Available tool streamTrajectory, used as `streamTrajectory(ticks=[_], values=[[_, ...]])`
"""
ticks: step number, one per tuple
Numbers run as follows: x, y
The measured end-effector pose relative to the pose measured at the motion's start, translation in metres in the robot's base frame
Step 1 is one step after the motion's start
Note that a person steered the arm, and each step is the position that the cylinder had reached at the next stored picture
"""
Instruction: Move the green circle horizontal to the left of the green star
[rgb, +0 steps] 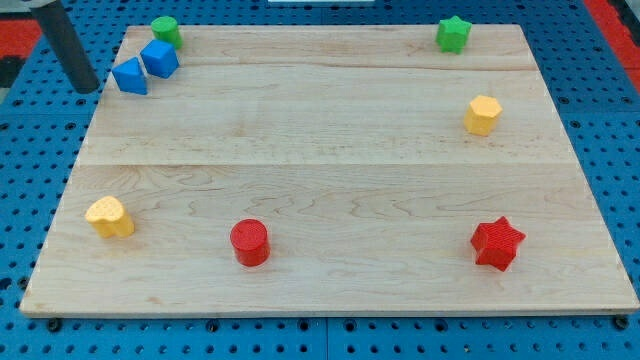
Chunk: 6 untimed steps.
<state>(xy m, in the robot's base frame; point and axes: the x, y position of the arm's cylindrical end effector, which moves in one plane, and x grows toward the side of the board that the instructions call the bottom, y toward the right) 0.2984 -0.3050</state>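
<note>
On the table (330, 200), the green circle (165, 31) sits at the far left corner, touching or just beside a blue block (160, 58), with a second blue block (130, 76) next to that. The green star (453, 35) lies far right, roughly level with the circle already. My tip (88, 88) rests off the table's left edge, just left of the blue pair; there is no pincer, only the rod, holding nothing. I judge the circle needs at most a gentle nudge along the far edge, approached from its left, clear of the blue blocks.
</note>
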Motion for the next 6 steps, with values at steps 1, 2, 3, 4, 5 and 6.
streamTrajectory(ticks=[1, 2, 3, 4, 5, 6], values=[[-0.068, 0.013], [-0.092, 0.03], [-0.082, 0.152], [-0.076, 0.217], [-0.095, 0.158], [-0.107, 0.176]])
